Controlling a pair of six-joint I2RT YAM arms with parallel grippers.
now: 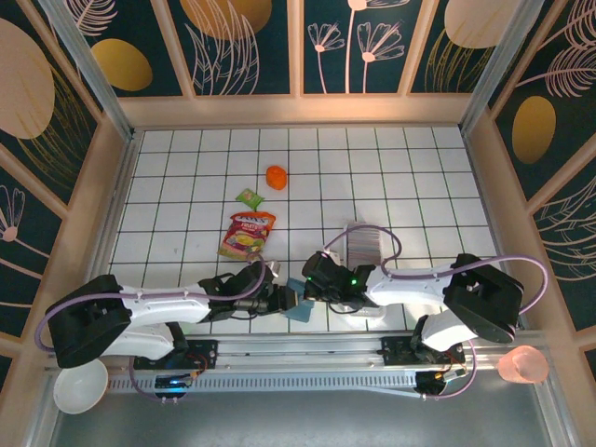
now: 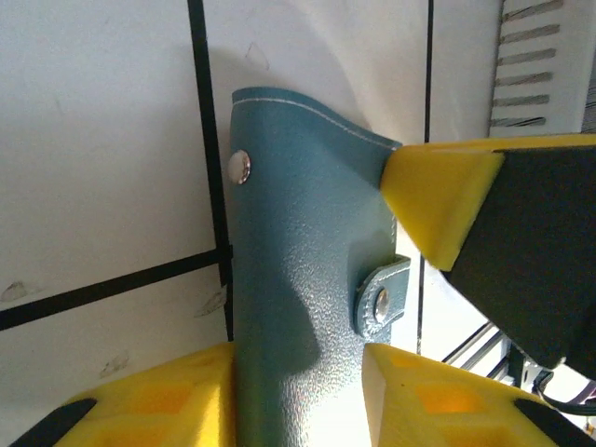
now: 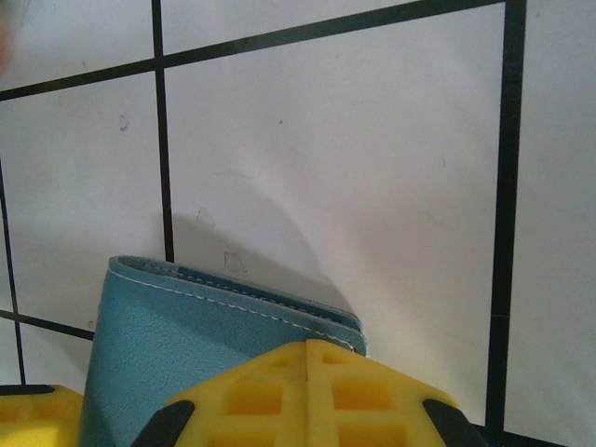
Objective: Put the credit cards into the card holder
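Note:
The teal-blue card holder [image 1: 300, 312] lies closed near the table's front edge, between the two arms. My left gripper [image 1: 282, 300] is closing on it: the card holder [image 2: 298, 279] runs up between the yellow fingers [image 2: 140, 400], with its clasp tab [image 2: 380, 300] on the right edge. My right gripper [image 1: 312, 279] is shut, pads pressed together with nothing seen between them, and its tip [image 2: 433, 191] touches the card holder's far corner. From the right wrist, the card holder [image 3: 186, 335] passes under my right gripper [image 3: 307, 349]. The credit cards [image 1: 365, 244] stand in a grey-purplish row behind the right arm.
A red-yellow snack pouch [image 1: 247, 233], a small green packet [image 1: 249, 197] and an orange object [image 1: 277, 177] lie further back on the left. The slotted white tray [image 2: 535, 84] is just beyond the holder. A white bowl [image 1: 79, 386] and pink cup [image 1: 523, 365] sit off the table's front corners.

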